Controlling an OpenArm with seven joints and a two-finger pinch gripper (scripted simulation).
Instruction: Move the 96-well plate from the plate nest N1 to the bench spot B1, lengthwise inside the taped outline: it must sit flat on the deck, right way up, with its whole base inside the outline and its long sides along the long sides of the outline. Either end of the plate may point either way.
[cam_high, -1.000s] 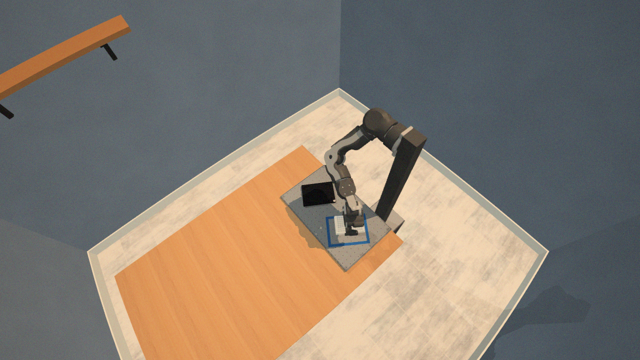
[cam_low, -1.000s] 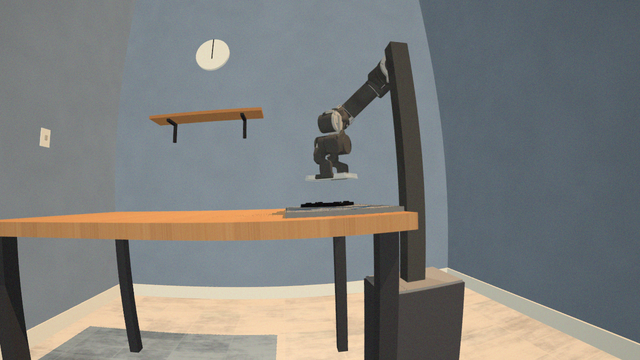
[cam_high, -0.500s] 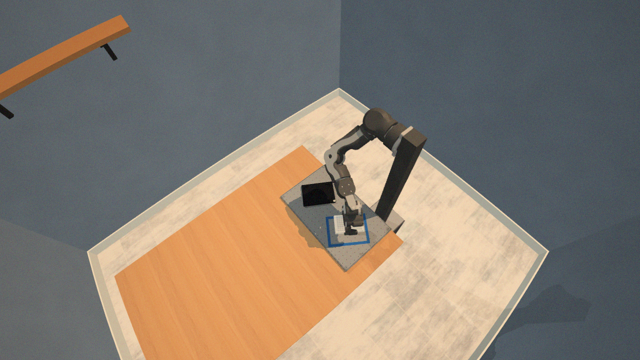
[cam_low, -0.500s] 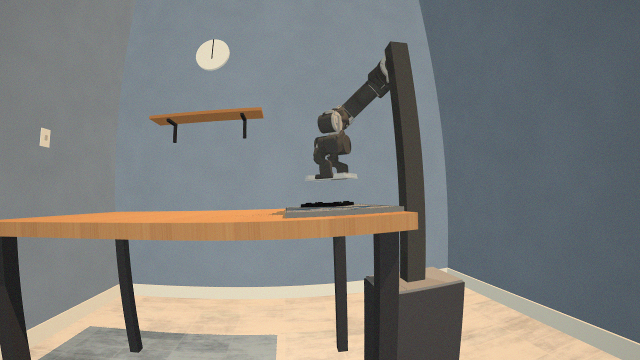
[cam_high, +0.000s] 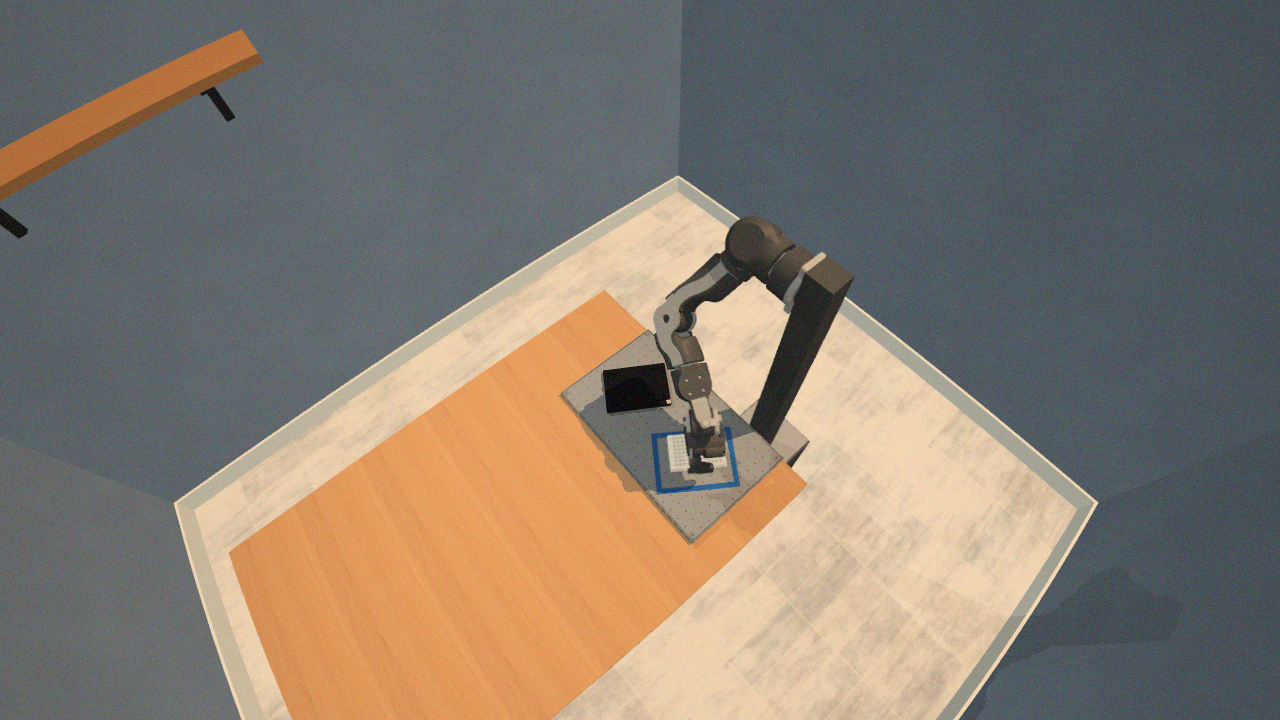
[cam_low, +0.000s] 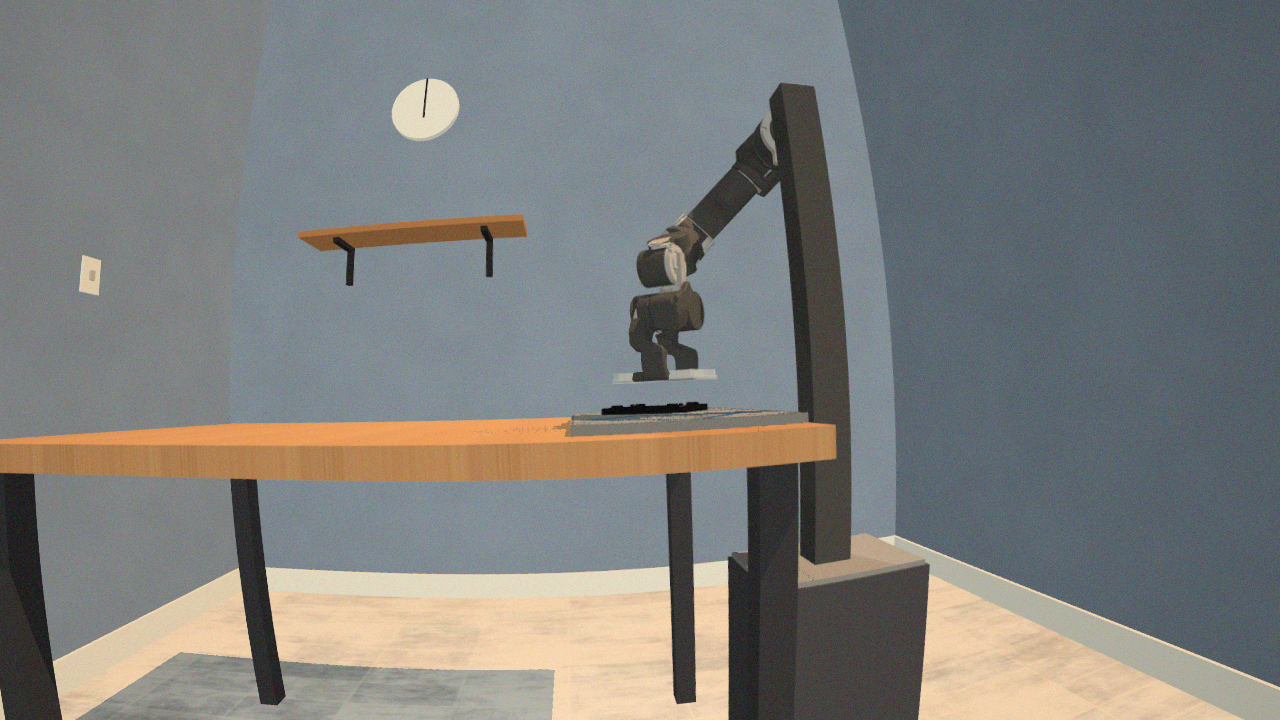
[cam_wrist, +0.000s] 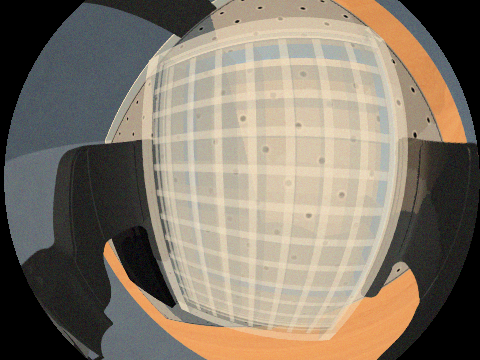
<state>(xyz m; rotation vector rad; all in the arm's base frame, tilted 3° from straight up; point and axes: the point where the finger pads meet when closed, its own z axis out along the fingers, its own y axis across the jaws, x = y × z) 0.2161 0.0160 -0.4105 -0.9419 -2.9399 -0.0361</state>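
We see open air between the clear gridded 96-well plate (cam_low: 664, 375), clamped in our dark two-finger gripper (cam_low: 660, 370), and the grey perforated deck (cam_high: 626, 428) below. The flat black plate nest (cam_high: 636, 388) lies at ten o'clock of the blue taped outline (cam_high: 657, 467), apart from it; the dark tall mounting post (cam_low: 810, 340) stands close at three o'clock.
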